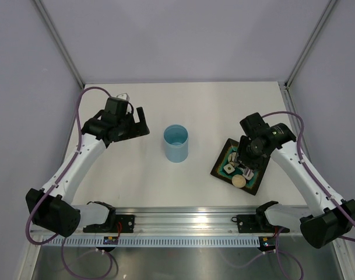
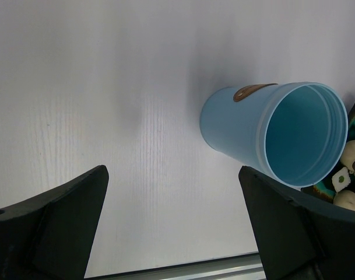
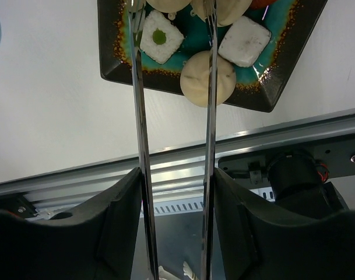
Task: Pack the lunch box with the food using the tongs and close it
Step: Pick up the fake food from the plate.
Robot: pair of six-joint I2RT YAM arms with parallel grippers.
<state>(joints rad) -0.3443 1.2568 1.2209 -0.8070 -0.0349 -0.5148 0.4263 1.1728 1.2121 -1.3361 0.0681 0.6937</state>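
**R gripper (image 3: pixel 178 181) on tongs (image 3: pixel 142 116); L gripper (image 2: pixel 172 175) open**

R gripper clamps the tongs, both thin arms pressed betw. its fingers. Tong tips are spread over the food (image 3: pixel 207 79) on the dark plate (image 3: pixel 116 58), top of right-wrist view. L gripper wide open, empty, upper left of top view. Lunch box (image 1: pixel 176 143) upright, lidless, mid-table (image 1: pixel 136 175), well apart from plate.

**White shells, black joints**

My left arm (image 1: pixel 78 166) and right arm (image 1: pixel 299 169) wear smooth white shells between bulky black joints (rounded, drum-like). Thin purple cables (image 1: pixel 79 116) loop alongside each. My matte black fingers (image 2: pixel 55 221) are blunt wedges.
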